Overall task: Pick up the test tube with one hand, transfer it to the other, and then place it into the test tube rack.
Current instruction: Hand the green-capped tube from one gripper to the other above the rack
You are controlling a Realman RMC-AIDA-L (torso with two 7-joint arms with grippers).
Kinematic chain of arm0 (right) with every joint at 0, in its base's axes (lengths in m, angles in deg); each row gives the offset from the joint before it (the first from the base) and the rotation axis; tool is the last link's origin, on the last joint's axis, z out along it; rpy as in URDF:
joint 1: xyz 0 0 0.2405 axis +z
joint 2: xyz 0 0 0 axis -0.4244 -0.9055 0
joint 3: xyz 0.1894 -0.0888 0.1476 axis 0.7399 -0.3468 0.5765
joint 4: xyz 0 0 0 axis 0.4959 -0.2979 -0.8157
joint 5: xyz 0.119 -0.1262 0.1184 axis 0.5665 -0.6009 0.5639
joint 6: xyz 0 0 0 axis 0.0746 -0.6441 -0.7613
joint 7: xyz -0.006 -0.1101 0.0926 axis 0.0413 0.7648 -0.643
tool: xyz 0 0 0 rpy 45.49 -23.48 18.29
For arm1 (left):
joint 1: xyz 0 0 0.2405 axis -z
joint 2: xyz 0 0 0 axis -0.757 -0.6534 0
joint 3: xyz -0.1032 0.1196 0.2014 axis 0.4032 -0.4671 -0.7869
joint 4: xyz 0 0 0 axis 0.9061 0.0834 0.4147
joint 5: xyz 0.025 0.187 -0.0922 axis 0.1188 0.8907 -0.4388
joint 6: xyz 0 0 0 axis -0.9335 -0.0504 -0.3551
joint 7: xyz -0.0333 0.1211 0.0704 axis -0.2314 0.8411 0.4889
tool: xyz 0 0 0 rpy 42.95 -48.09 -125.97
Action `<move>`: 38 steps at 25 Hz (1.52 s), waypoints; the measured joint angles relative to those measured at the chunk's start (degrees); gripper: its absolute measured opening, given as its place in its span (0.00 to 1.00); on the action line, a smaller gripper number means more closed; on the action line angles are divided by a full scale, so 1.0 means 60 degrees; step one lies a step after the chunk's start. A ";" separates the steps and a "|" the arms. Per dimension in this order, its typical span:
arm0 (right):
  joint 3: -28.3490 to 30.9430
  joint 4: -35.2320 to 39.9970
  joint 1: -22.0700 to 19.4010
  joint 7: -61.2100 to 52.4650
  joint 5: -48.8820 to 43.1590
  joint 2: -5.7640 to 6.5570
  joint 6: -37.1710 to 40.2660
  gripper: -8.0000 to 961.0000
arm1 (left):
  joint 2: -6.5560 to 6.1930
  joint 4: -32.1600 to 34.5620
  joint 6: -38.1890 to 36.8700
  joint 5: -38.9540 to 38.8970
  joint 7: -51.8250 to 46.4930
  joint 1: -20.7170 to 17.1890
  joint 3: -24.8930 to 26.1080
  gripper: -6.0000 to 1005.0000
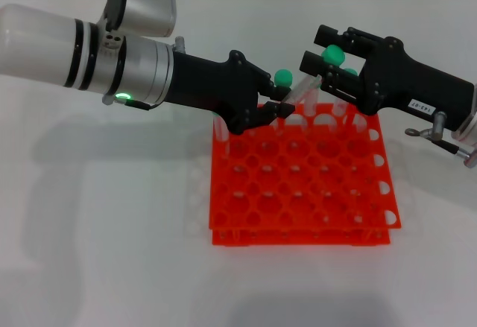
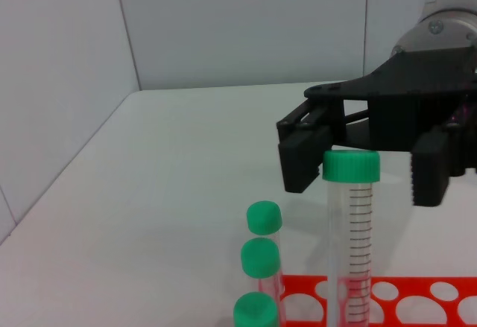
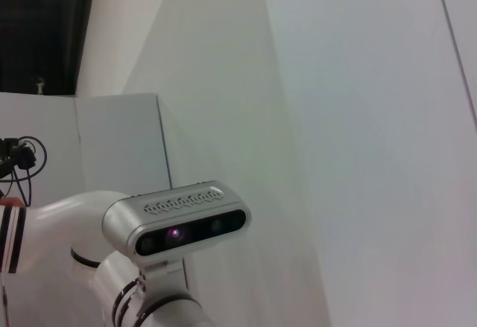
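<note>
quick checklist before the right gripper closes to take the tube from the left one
1. Left gripper shut on the test tube: ok.
2. Right gripper open: ok.
3. Green cap between the right gripper's fingers: ok in the left wrist view; depth cannot tell.
4. Held tube apart from the four racked tubes: ok.
5. Free holes in the test tube rack: ok.

A small white printed label (image 1: 422, 106) is carried on the right gripper (image 1: 322, 74); its characters cannot be read with certainty.
</note>
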 joint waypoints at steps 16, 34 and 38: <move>0.0051 -0.0005 -0.0108 0.0028 0.0004 0.0000 -0.0026 0.41 | -0.0001 0.0013 -0.0001 -0.0033 -0.0003 -0.0011 0.0002 0.29; 0.0075 -0.0006 -0.0108 0.0129 0.0147 0.0000 -0.0077 0.36 | -0.0001 0.0009 -0.0023 -0.0038 0.0024 -0.0008 -0.0013 0.30; 0.0091 -0.0006 -0.0115 0.0135 0.0154 -0.0001 -0.0087 0.27 | 0.0000 0.0037 -0.0009 -0.0044 0.0028 -0.0029 -0.0014 0.30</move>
